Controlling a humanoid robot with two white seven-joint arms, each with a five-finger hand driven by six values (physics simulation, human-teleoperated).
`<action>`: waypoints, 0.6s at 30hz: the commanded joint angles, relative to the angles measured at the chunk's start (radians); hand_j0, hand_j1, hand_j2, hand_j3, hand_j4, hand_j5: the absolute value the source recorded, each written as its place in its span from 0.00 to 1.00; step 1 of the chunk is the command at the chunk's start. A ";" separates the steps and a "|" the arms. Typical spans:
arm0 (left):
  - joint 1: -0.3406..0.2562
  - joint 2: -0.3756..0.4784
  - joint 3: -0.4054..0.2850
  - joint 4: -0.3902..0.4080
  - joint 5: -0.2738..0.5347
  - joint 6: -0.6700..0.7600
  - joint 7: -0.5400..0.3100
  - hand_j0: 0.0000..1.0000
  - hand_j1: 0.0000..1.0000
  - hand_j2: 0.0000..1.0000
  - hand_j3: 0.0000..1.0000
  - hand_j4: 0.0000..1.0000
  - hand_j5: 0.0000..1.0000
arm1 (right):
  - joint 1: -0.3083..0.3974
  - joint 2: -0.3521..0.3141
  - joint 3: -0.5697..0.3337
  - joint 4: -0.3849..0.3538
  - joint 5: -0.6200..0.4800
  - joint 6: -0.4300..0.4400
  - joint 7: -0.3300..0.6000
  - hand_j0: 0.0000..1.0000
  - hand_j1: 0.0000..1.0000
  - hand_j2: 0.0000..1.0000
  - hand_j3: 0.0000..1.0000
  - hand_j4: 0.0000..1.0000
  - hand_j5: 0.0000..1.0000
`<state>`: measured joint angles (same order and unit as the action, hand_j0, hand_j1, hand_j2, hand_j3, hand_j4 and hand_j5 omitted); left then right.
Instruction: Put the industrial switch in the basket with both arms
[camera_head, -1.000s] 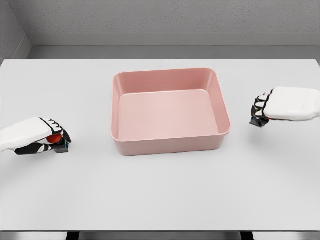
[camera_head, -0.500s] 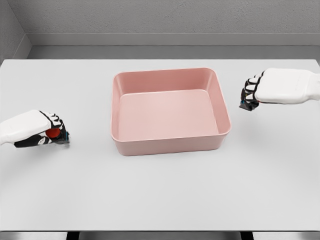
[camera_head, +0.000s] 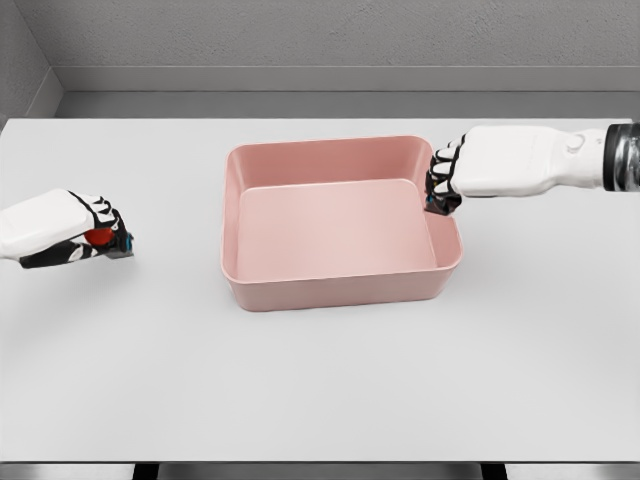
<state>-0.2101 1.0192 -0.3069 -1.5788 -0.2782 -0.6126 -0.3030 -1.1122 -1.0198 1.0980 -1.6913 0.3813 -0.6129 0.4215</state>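
Left hand (camera_head: 85, 232) clenched around a red-buttoned industrial switch (camera_head: 103, 238), well left of the pink basket (camera_head: 340, 290). Right hand (camera_head: 443, 185) grips a small dark object, identity unclear, directly below it the basket's right rim. White surface (camera_head: 320, 380) beneath.

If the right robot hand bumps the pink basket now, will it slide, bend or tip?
The pink basket would probably slide: it sits empty on a smooth white table. Tipping seems unlikely, because it is wide and low. Its thin walls look rigid, so the right robot hand at its rim should hardly bend it.
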 joint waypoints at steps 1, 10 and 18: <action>0.000 -0.001 0.000 -0.003 0.007 0.002 0.001 0.41 0.41 0.41 0.41 0.41 0.41 | 0.000 0.032 -0.001 0.002 -0.002 0.002 0.007 0.46 0.46 0.46 0.46 0.46 0.46; -0.043 -0.017 -0.004 -0.024 0.008 0.002 0.001 0.41 0.41 0.41 0.41 0.41 0.41 | -0.034 0.190 -0.001 0.156 -0.002 0.002 0.043 0.47 0.47 0.47 0.47 0.47 0.47; -0.071 -0.028 -0.006 -0.046 0.007 0.002 0.001 0.41 0.41 0.41 0.41 0.41 0.41 | -0.041 0.326 0.000 0.232 0.007 0.002 0.045 0.99 0.99 0.99 0.99 0.99 0.99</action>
<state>-0.2807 0.9947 -0.3127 -1.6185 -0.2775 -0.6126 -0.3030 -1.1536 -0.7268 1.0990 -1.4689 0.3899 -0.6131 0.4658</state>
